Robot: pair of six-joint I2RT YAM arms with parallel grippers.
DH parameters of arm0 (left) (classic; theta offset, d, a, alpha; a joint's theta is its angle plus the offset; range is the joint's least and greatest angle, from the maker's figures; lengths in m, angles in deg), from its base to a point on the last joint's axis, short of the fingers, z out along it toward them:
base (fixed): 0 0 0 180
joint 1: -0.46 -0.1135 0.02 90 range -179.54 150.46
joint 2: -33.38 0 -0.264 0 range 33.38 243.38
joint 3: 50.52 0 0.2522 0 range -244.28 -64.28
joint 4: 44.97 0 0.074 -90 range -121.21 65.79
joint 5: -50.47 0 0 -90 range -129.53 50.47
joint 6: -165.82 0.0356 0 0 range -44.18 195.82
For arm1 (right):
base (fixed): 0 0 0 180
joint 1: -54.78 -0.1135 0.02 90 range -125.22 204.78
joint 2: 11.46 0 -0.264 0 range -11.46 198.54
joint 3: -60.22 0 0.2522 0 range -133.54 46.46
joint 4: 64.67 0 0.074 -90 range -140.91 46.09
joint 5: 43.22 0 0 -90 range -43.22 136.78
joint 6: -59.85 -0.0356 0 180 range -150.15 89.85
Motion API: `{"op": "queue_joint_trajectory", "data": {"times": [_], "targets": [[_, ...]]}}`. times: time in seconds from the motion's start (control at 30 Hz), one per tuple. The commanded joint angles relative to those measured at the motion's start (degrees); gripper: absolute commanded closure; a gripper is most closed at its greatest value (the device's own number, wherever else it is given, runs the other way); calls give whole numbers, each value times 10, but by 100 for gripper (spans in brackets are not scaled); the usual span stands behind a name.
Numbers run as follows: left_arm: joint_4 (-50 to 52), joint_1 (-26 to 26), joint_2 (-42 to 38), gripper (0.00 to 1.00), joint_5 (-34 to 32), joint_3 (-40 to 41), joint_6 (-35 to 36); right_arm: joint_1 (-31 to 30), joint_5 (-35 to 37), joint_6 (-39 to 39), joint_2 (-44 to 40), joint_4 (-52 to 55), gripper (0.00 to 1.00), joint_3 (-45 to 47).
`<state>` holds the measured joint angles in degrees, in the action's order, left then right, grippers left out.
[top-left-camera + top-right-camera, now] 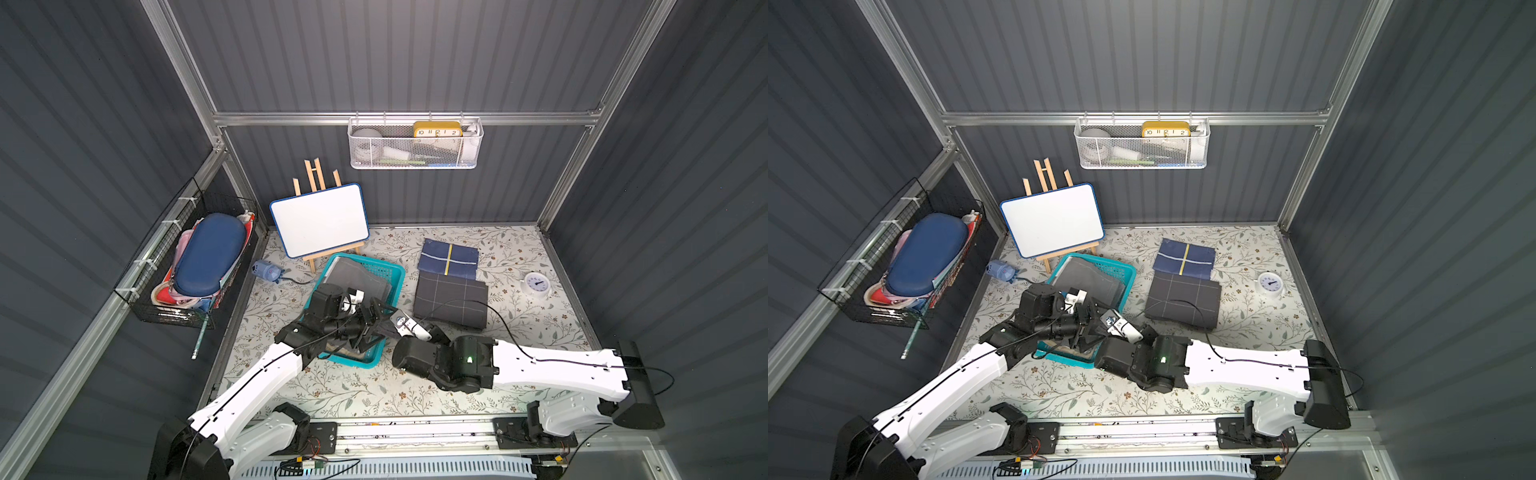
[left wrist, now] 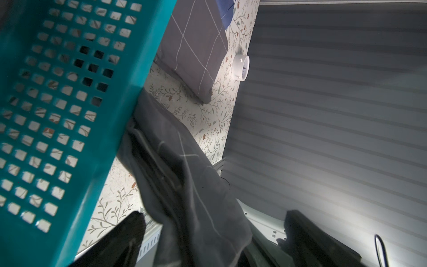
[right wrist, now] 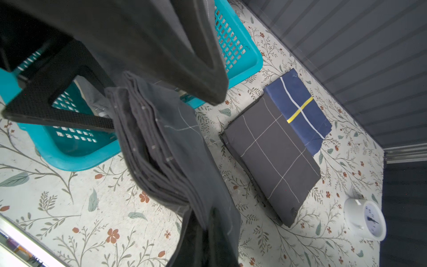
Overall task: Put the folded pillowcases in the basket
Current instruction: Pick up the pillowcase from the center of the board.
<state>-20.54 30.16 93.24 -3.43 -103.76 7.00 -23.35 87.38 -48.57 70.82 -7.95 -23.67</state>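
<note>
Jaws of the right gripper (image 1: 394, 325) are pressing together on the folded pillowcase (image 3: 166, 143), a dark grey stack of layers crossed by thin white lines. The stack is stretching away from that grip toward the near right corner of the basket (image 3: 242, 60). Jaws of the left gripper (image 2: 215, 217) are standing wide apart, with its black fingers (image 2: 129, 233) straddling the same cloth, one on either side, and starting to close on it. In the right wrist view the far end of the stack is reaching the teal rim, but I cannot tell whether it is passing over into the basket. In both top views the two grippers are meeting over that near right corner. A flat grey cloth (image 1: 353, 276) is lying in the basket's far half, and it is unclear whether this is one piece with the held stack. Just right of the basket, a grey checked folded cloth (image 1: 451, 301) is resting on the floral table (image 1: 415, 395), touching a navy folded cloth (image 1: 449, 259) behind it. A white clock (image 1: 537, 284) is sitting nearer the right wall. A whiteboard (image 1: 320, 220) is leaning on an easel just behind the basket. A black wire basket (image 1: 141, 299) is hanging on the left wall and a white mesh basket (image 1: 415, 156) on the back rail.
</note>
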Motion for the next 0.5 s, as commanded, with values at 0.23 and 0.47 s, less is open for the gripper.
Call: {"op": "queue_joint_trajectory", "data": {"times": [0.23,0.47], "targets": [[-58,4,42,28,28,53,10,-45,30,-18,9,-23,100,14],[-60,5,45,76,19,37,22,-54,14,-51,9,1,90,16]]}}
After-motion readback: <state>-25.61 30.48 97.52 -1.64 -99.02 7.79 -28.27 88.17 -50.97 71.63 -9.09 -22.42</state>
